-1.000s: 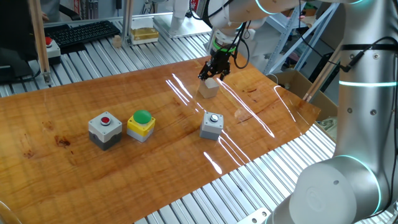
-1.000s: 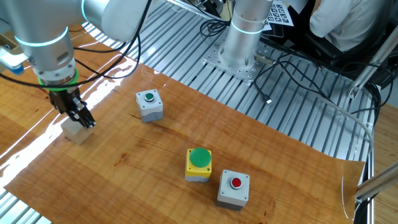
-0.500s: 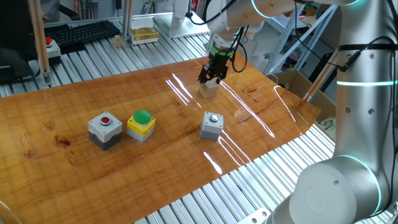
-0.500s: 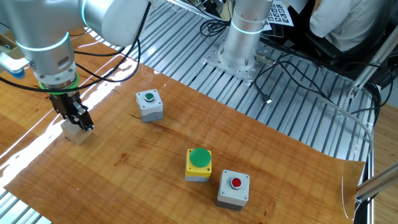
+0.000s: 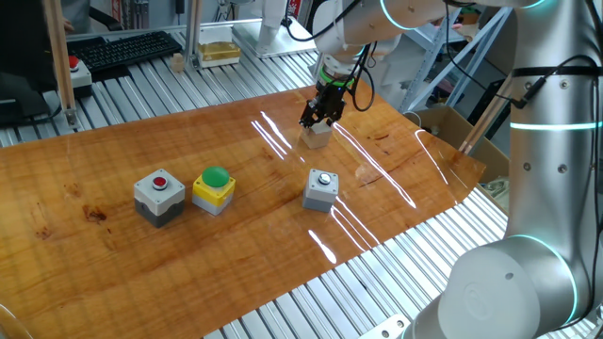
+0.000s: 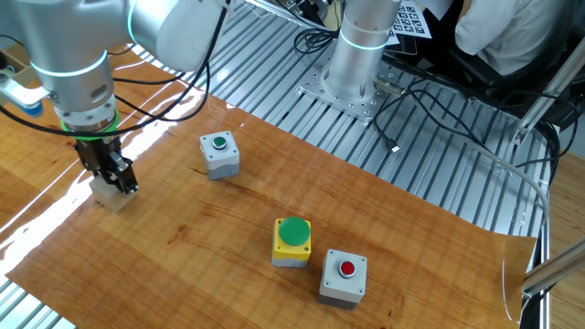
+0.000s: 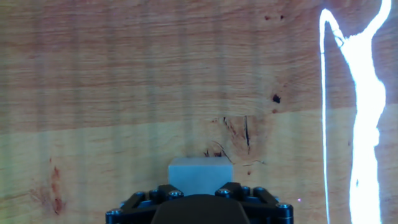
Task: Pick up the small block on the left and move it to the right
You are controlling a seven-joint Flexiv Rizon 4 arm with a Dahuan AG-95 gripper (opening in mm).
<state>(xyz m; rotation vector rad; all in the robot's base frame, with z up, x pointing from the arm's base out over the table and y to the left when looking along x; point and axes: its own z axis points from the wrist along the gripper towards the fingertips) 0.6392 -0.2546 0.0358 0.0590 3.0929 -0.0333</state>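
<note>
The small block (image 5: 316, 136) is a plain pale wooden cube resting on the wooden table. It sits near the middle in one fixed view and at the left in the other fixed view (image 6: 109, 195). My gripper (image 5: 317, 115) hangs directly over it, with dark fingers (image 6: 119, 177) reaching down to the block's top and sides. In the hand view the block (image 7: 200, 173) lies centred between the jaw mounts, and the fingertips themselves are hidden. The jaws look spread to either side of the block, which still rests on the table.
A grey box with a green button (image 5: 321, 189) stands near the block. A yellow box with a green button (image 5: 214, 188) and a grey box with a red button (image 5: 158, 197) stand further along the table. The table edge (image 5: 443, 202) and metal rails surround it.
The gripper has moved slightly down over the block and settled closer around it. The block has barely moved.
</note>
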